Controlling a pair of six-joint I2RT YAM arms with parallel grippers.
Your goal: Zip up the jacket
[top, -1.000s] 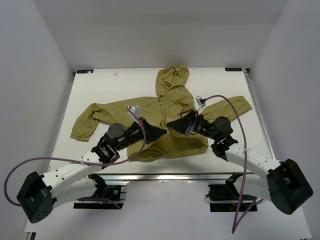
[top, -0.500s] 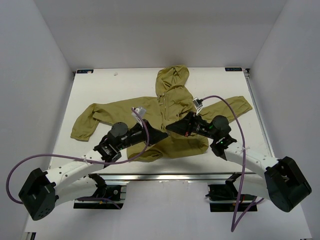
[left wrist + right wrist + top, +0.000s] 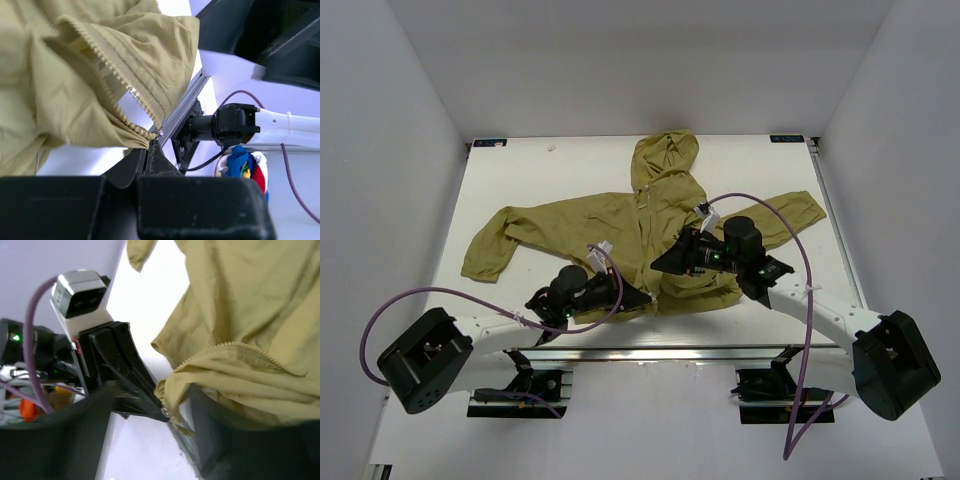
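The olive jacket (image 3: 620,225) lies spread on the white table (image 3: 520,180), hood at the far side. My left gripper (image 3: 642,298) is at its bottom hem near the front edge. In the left wrist view that gripper (image 3: 151,149) is shut on the bottom end of the light zipper (image 3: 120,85), whose two rows of teeth still stand apart above it. My right gripper (image 3: 660,265) hovers just beyond, over the lower front. In the right wrist view it (image 3: 152,405) stands open. Jacket fabric (image 3: 240,375) lies beyond its right finger, and the left gripper's fingers (image 3: 130,380) show between its jaws.
The table's aluminium front rail (image 3: 650,350) runs just below the hem. White walls close in the left, right and far sides. Purple cables (image 3: 760,200) loop off both arms. The jacket's sleeves (image 3: 490,245) reach out to either side.
The left gripper has pulled the zipper's bottom end toward the near edge, drawing the hem down. The right gripper, shut earlier, now stands open and has shifted slightly nearer.
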